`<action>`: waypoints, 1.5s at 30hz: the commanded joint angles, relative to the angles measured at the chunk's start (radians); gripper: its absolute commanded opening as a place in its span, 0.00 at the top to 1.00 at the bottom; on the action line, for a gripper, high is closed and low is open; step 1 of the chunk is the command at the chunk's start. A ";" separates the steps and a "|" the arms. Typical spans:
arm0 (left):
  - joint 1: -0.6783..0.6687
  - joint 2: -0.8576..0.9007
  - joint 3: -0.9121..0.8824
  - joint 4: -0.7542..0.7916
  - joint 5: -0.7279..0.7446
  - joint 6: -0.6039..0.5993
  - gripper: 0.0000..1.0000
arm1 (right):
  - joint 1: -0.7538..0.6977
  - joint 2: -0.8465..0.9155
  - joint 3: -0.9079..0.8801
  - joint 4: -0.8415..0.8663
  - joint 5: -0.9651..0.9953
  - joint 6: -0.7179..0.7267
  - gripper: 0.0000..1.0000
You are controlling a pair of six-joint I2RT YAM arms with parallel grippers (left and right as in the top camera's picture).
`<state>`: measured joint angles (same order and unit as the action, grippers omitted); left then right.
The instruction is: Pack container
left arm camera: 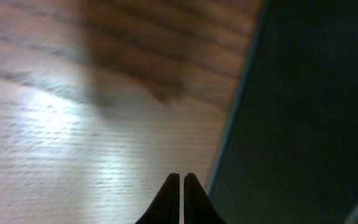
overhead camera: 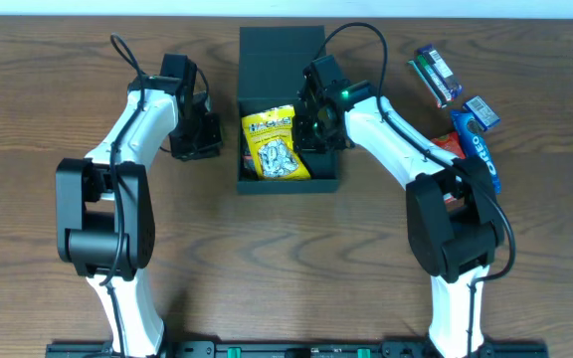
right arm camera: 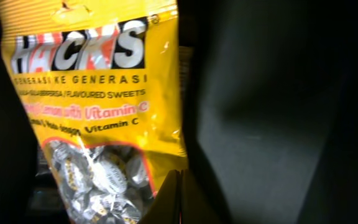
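Note:
The container [overhead camera: 288,185] is a dark teal box in the middle of the table, with its hinged lid [overhead camera: 282,55] flipped open toward the back. A yellow Hacks sweets bag [overhead camera: 273,144] lies inside, on the left half. My right gripper [overhead camera: 316,127] reaches down into the right half, shut with nothing between its fingers. In the right wrist view the right gripper [right arm camera: 179,180] is beside the bag [right arm camera: 98,93] and the inner wall [right arm camera: 266,112]. My left gripper [overhead camera: 215,139] is shut and empty, just outside the left wall. In the left wrist view the left gripper [left arm camera: 182,179] hangs over the table, next to that wall [left arm camera: 303,124].
Loose snack packets lie on the wooden table at the right: a green and blue packet [overhead camera: 436,76], a small blue one [overhead camera: 480,111] and a blue Oreo pack [overhead camera: 482,159] partly under the right arm. Bare tabletop [left arm camera: 73,124] spreads left of the box.

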<state>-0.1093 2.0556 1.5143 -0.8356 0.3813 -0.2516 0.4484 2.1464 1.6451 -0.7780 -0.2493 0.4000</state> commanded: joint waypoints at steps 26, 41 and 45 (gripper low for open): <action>-0.058 0.018 -0.005 0.058 0.148 -0.071 0.94 | 0.085 0.039 0.024 0.087 -0.179 -0.043 0.99; -0.058 0.018 -0.005 0.056 0.143 -0.071 0.94 | 0.037 -0.024 0.056 -0.108 0.231 -0.079 0.99; -0.058 0.018 -0.005 0.056 0.143 -0.071 0.94 | 0.042 0.020 0.054 -0.099 0.188 -0.084 0.99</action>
<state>-0.1604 2.0575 1.5143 -0.7788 0.5140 -0.3180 0.4873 2.1391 1.7046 -0.8803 -0.0700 0.3351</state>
